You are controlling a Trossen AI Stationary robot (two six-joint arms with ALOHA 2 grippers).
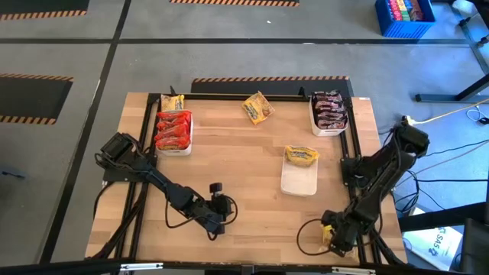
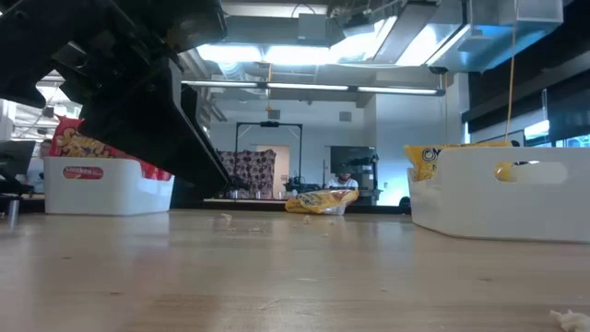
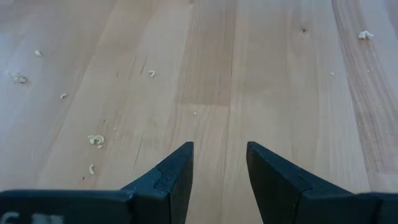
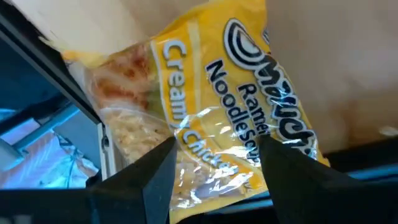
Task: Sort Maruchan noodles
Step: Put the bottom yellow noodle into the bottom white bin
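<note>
table (image 1: pixel 252 153): light wood butcher-block top with a dark frame running round the far edge and sides, sitting on a grey floor with orange-and-black hazard tape strips (image 1: pixel 267 79)
crumbs (image 3: pixel 95 140): little bits of broken noodle scattered over the wood, easy to spot in the left wrist view and along the near edge in the low view
room: open lab space behind the table, bright ceiling lights (image 2: pixel 277 53), dark fabric on a rack (image 2: pixel 253 168) at the back, a blue crate (image 1: pixel 403 17) on the floor past the far right corner
left tray (image 1: pixel 174 131): white, far left, packed with red-orange packets (image 1: pixel 173 128); one yellow packet (image 1: pixel 173 101) lies just behind it
right tray (image 1: pixel 328 113): white, far right, filled with dark packets (image 1: pixel 329 108)
middle tray (image 1: pixel 299 176): white, right of centre, with a yellow packet (image 1: pixel 301 155) resting on its far end
loose packet (image 1: pixel 258 107): yellow, lying tilted on bare wood near the far edge, between the two far trays
left gripper (image 3: pixel 219 180): low over bare wood near the front, fingers parted, nothing between them
right gripper (image 4: pixel 214 168): at the front right corner, fingers clamped either side of a yellow chicken packet (image 4: pixel 224 118); that corner is pretty murky from above, so I'm going by the wrist view here
</note>
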